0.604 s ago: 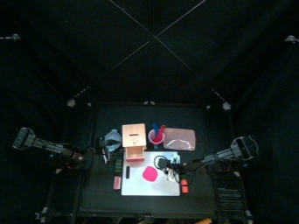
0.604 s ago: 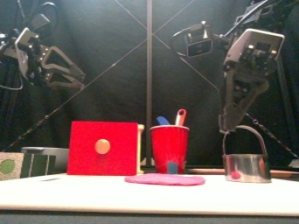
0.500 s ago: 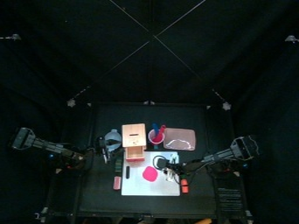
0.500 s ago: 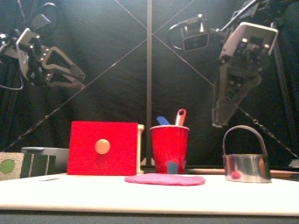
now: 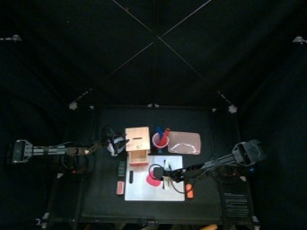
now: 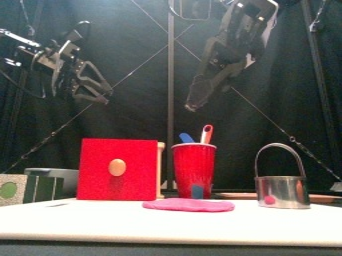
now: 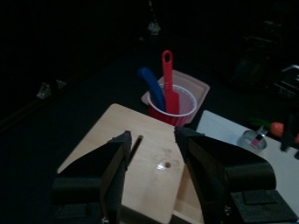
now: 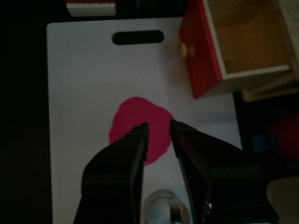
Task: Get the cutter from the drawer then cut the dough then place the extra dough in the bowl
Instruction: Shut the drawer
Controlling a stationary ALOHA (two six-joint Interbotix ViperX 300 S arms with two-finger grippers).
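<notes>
Hovering above the pink dough on the white board, the right hand is empty, its jaws slightly apart. The cutter stands on the board near the dough. The left hand, jaws apart, hangs over the wooden box.

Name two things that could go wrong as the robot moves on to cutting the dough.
1. The cutter stands on the white board beside the dough, free of the right gripper, whose jaws are open; grasping its thin wire handle might tip it.
2. The open drawer juts out close to the dough, so the gripper could bump it while pressing down.
</notes>
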